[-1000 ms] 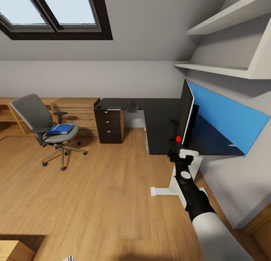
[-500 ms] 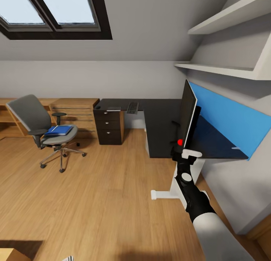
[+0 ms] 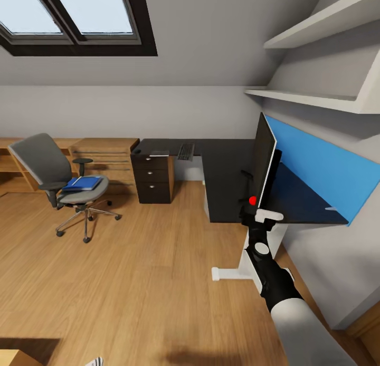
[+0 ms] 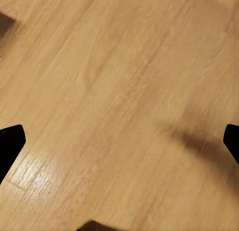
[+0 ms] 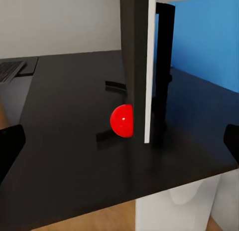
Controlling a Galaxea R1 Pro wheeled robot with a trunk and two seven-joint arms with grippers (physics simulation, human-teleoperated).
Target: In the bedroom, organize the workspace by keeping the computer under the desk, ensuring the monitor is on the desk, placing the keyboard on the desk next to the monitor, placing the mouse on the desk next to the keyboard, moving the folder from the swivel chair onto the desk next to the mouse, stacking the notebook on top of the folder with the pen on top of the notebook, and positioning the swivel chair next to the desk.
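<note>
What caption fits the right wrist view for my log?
Right tool open, facing the monitor's edge, upright on the black desk, blue back panel behind.

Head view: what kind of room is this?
Likely an attic bedroom used as a home office: a skylight in the sloped grey wall, an L-shaped black desk with a monitor, and a swivel chair on wooden floor.

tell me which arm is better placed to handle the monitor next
Right. The right gripper is stretched out to the desk edge, just in front of the monitor, its fingers spread wide. The left gripper faces bare wooden floor, nowhere near the desk.
</note>
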